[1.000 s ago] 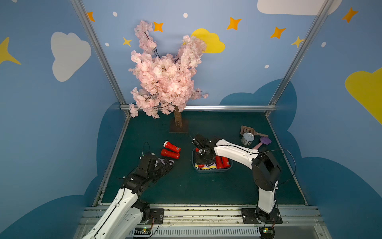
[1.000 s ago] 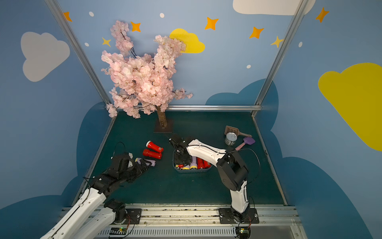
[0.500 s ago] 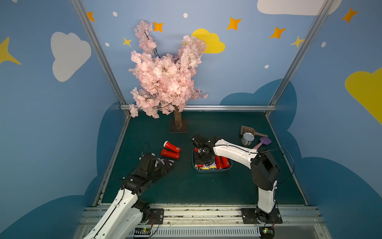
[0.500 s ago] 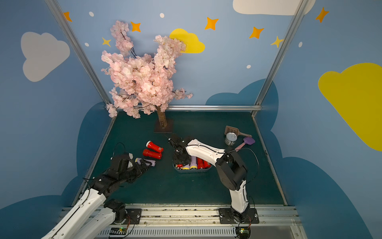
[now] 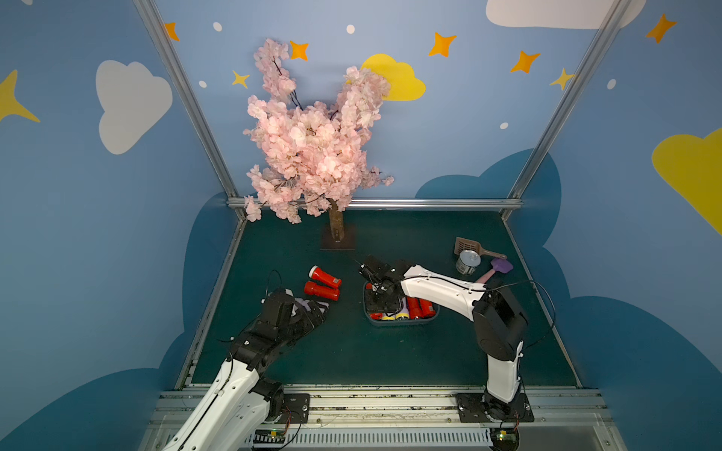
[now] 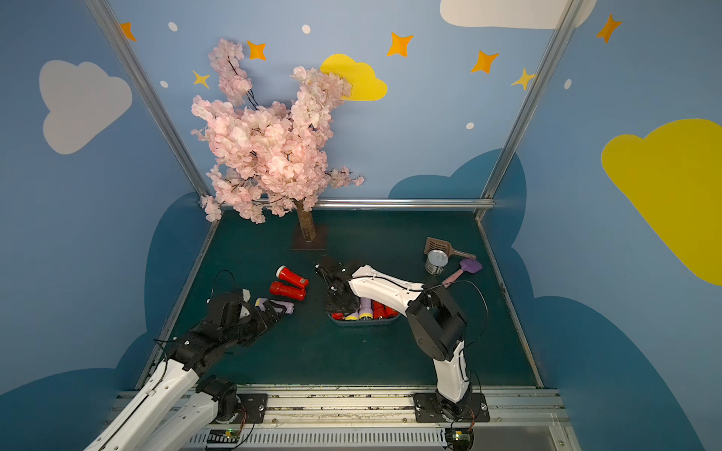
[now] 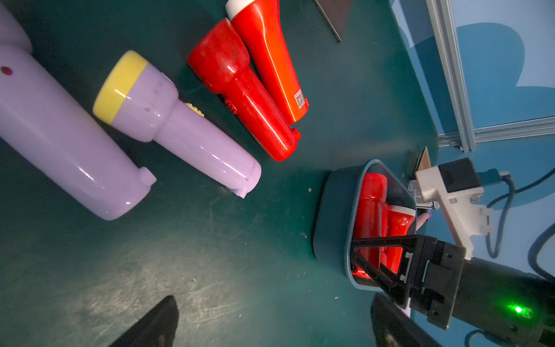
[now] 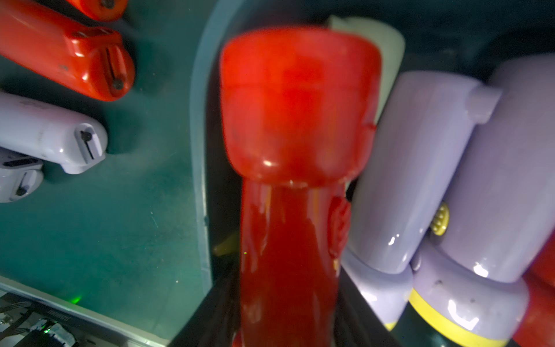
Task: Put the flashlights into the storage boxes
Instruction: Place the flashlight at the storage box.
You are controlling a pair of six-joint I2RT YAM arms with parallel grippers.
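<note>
Blue-grey tub (image 5: 406,322) holds red & lilac flashlights (image 5: 416,308), side by side

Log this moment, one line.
left gripper: open, by lilac yellow-headed plastic torch | right gripper: red plastic torch between jaws, over blue-grey plastic tub

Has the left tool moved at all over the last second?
No. The left tool stays in the same spot, neither nearer to nor farther from the tree base.

Dark green tabletop (image 5: 351,351), two red flashlights (image 5: 322,291), lilac flashlights (image 6: 279,306), blue-grey storage box (image 5: 402,322), can (image 5: 467,262), scoop (image 5: 465,245), spatula (image 5: 502,266), tree base (image 5: 338,244)
</note>
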